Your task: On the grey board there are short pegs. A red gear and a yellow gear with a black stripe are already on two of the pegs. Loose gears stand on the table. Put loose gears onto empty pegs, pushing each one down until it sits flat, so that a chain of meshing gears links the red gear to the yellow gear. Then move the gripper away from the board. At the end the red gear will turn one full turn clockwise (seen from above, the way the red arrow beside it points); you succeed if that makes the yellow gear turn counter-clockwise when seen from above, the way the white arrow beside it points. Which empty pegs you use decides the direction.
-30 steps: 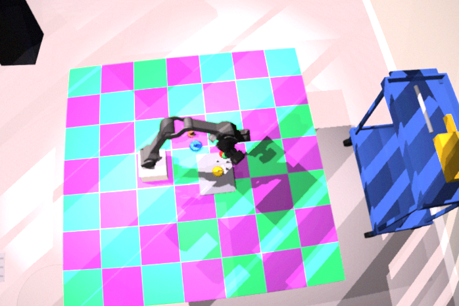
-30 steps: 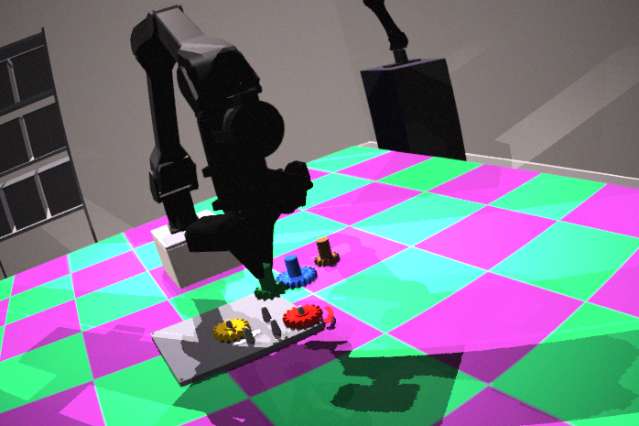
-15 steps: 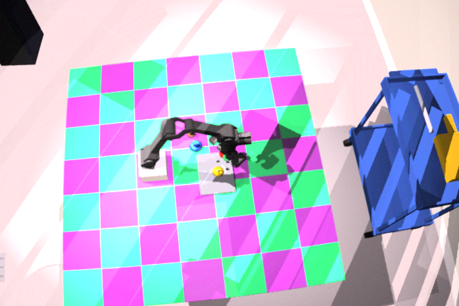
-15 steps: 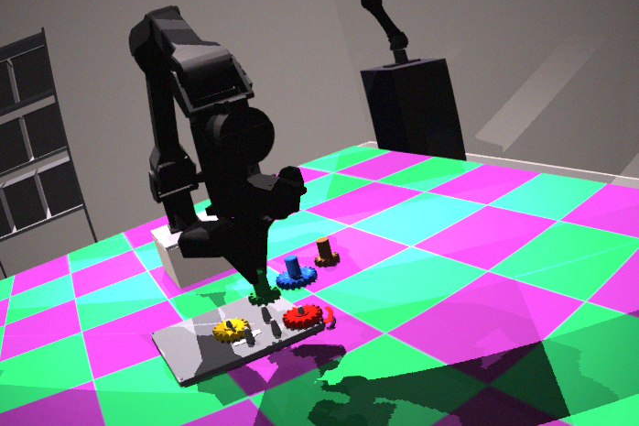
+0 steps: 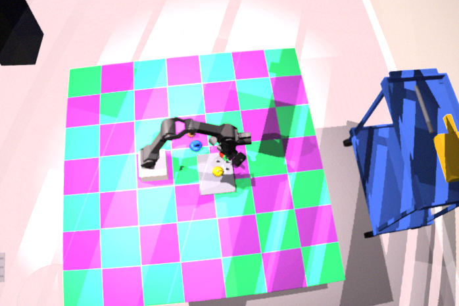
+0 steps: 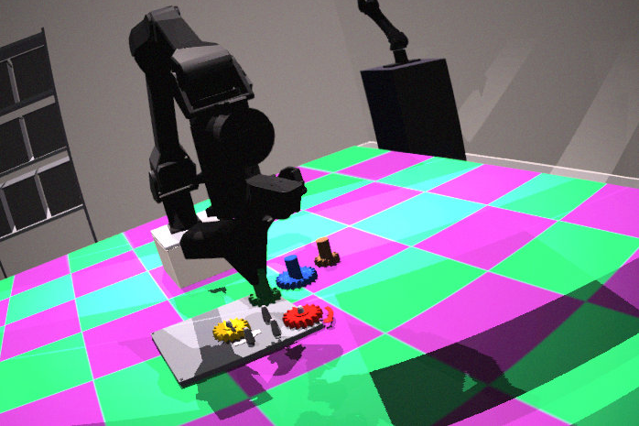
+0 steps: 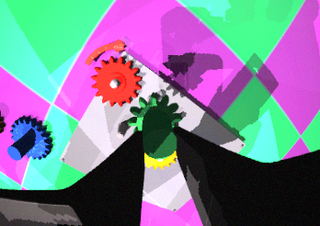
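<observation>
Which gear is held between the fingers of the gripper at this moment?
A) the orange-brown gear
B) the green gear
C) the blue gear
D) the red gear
B: the gripper is closed on the handle of the green gear, while the blue gear and the orange-brown gear stand on the table and the red gear sits on a peg.

The checkered table [image 5: 159,243] [image 6: 443,271] [image 7: 69,105] bears 2 loose gears, blue [image 5: 195,145] [image 6: 296,278] [image 7: 40,139] and brown [image 5: 191,134] [image 6: 326,257].
</observation>
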Controlling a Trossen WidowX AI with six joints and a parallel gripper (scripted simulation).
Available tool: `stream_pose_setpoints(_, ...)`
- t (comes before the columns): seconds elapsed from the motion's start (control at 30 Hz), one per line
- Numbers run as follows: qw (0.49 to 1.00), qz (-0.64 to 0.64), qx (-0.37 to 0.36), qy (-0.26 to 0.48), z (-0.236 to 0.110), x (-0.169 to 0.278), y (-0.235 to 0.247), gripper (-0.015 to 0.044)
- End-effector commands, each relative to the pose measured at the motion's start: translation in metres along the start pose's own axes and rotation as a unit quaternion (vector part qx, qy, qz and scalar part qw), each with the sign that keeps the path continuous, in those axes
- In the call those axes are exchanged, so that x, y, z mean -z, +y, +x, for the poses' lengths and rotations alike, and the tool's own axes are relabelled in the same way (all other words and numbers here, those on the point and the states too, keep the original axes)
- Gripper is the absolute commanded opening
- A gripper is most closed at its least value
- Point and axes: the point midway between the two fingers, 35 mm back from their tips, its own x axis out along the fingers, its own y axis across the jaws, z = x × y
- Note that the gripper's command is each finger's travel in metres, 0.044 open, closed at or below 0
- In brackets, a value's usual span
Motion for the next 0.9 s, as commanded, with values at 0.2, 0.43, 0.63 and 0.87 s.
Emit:
stream_pose_setpoints(0.2, 0.996, -0.088, 0.0, 0.0, 0.014, 0.001, 0.0, 0.0)
stream_pose_setpoints(0.43, 0.997, -0.079, 0.0, 0.0, 0.023, 0.001, 0.0, 0.0)
stream_pose_setpoints(0.63, 1.0, -0.022, 0.0, 0.0, 0.032, 0.0, 0.0, 0.0)
stream_pose_setpoints(0.87, 0.997, 0.072, 0.0, 0.0, 0.043, 0.0, 0.001, 0.0)
